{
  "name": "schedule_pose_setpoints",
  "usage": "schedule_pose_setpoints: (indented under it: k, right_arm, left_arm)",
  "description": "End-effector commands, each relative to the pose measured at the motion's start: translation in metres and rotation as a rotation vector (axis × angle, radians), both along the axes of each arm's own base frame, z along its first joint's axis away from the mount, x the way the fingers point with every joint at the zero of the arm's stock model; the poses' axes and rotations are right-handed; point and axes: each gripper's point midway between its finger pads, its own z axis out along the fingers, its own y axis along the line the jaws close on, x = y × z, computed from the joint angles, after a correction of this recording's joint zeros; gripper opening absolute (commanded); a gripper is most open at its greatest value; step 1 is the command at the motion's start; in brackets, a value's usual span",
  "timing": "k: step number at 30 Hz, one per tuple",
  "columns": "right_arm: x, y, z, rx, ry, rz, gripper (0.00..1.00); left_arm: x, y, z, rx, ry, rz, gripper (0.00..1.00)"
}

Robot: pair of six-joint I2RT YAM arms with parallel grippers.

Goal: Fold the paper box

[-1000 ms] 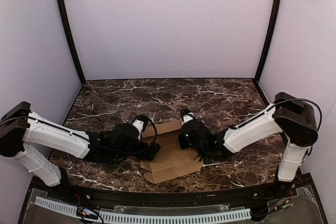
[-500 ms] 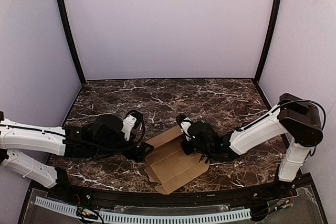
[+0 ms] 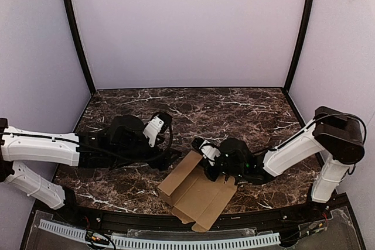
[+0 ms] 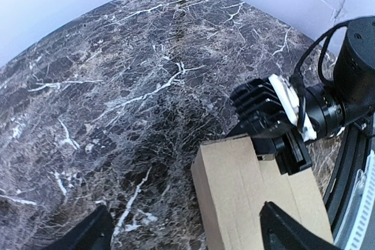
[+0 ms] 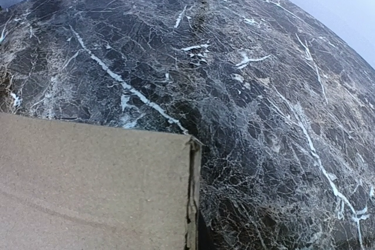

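Observation:
The paper box point(image 3: 196, 194) is a brown cardboard piece lying partly folded near the table's front edge, one panel raised along a crease. My right gripper point(image 3: 210, 165) is shut on its far edge. The left wrist view shows the black jaws clamped on the cardboard point(image 4: 252, 197) at that edge point(image 4: 291, 155). In the right wrist view the cardboard point(image 5: 94, 185) fills the lower left; the fingers are hidden. My left gripper point(image 3: 170, 159) is open and empty, just left of the box, its fingers point(image 4: 88, 235) spread wide above the marble.
The dark marble table point(image 3: 234, 109) is walled by lilac panels at the back and both sides. A black rail point(image 3: 176, 223) runs along the front edge, close to the box's near flaps.
The box has turned and slid toward the front edge with my right gripper holding it. My left gripper has risen higher above the table, still open.

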Motion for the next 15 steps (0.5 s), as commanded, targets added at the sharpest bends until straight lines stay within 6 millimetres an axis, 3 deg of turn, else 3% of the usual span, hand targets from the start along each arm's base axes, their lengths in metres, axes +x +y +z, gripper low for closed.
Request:
schedule_pose_setpoints:
  k: [1, 3, 7, 11, 15]
  right_arm:
    - [-0.004, 0.006, 0.017, 0.073, -0.030, 0.047, 0.00]
    - [-0.005, 0.005, 0.017, 0.082, -0.027, 0.048, 0.00]
    - [-0.006, 0.004, 0.014, 0.089, -0.011, 0.040, 0.00]
    - [-0.006, 0.005, 0.011, 0.092, -0.009, 0.044, 0.00]
    - [-0.006, 0.007, 0.011, 0.101, -0.012, 0.046, 0.00]
  left_arm:
    - [0.008, -0.017, -0.007, -0.006, 0.006, -0.044, 0.72]
    - [0.012, -0.022, -0.014, -0.018, 0.029, -0.049, 0.56]
    - [0.021, -0.031, -0.022, -0.054, 0.066, -0.054, 0.40]
    - [0.021, -0.042, -0.026, -0.080, 0.102, -0.080, 0.32]
    - [0.018, -0.052, -0.031, -0.091, 0.134, -0.117, 0.30]
